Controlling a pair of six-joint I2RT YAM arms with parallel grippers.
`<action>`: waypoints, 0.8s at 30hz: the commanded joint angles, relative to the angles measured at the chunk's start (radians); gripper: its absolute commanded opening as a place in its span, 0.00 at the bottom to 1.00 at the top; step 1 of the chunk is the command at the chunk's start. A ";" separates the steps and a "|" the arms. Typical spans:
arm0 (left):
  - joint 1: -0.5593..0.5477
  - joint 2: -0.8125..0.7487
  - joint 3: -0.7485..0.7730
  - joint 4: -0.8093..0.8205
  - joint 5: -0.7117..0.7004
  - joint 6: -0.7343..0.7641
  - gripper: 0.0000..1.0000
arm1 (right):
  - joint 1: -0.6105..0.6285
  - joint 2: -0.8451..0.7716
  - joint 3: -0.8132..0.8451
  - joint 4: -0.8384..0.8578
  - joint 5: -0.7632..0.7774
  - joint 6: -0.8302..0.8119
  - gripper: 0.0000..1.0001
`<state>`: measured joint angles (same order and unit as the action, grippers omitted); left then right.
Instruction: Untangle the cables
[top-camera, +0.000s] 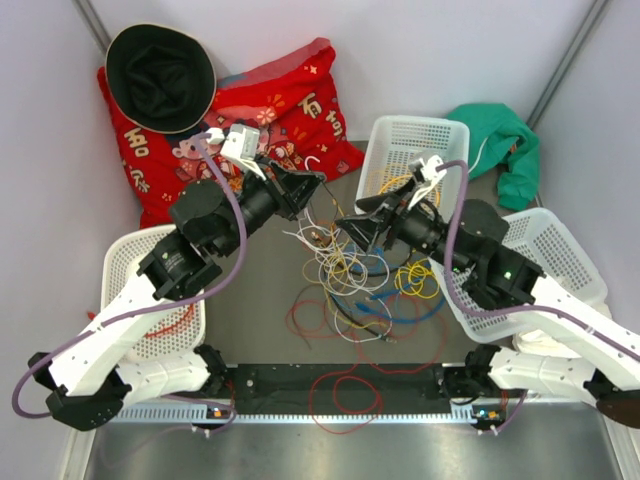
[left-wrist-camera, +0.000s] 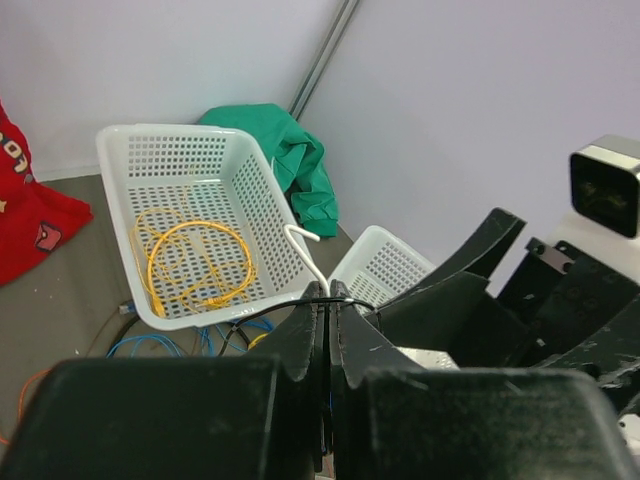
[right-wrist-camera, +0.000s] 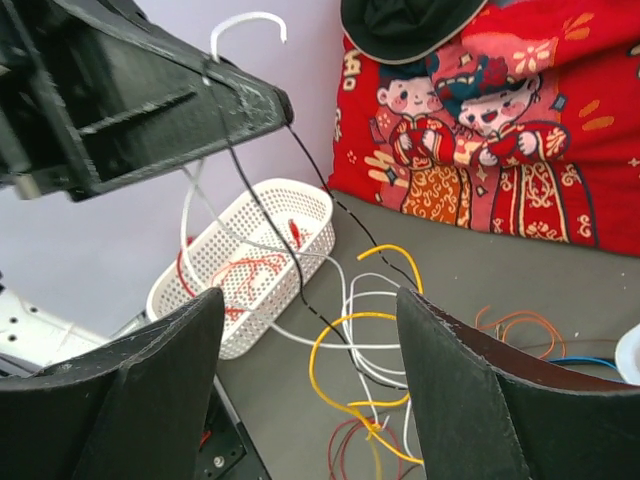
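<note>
A white cable (left-wrist-camera: 305, 250) and a black cable (right-wrist-camera: 265, 215) are pinched tight in the left claw (left-wrist-camera: 328, 300). The right claw (right-wrist-camera: 308, 300) is open and closing. The tangled cables (top-camera: 345, 272) are piled on the surface (top-camera: 260, 300), at 6 o'clock from both claws.

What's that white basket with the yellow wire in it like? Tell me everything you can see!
The white basket is rectangular and looks like plastic, with rows of little holes in its walls and floor and a smooth rim. It stands upright at the back of the grey table. A coil of yellow cable lies on its floor. A green cloth is bunched by its far corner, and blue cables lie at its near side.
</note>
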<state>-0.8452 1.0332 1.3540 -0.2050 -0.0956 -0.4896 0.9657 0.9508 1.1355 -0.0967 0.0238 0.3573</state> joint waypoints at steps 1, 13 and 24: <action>0.000 -0.007 0.008 0.038 0.011 -0.007 0.00 | 0.010 0.051 0.059 0.087 -0.021 -0.021 0.68; 0.000 -0.035 -0.062 0.053 -0.012 -0.029 0.00 | 0.010 0.131 0.158 0.080 0.085 -0.073 0.00; 0.000 -0.180 -0.183 -0.161 -0.415 -0.084 0.99 | 0.010 0.092 0.513 -0.282 0.361 -0.192 0.00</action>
<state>-0.8452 0.9215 1.2190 -0.2955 -0.3080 -0.5407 0.9661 1.0737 1.4879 -0.2619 0.2565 0.2272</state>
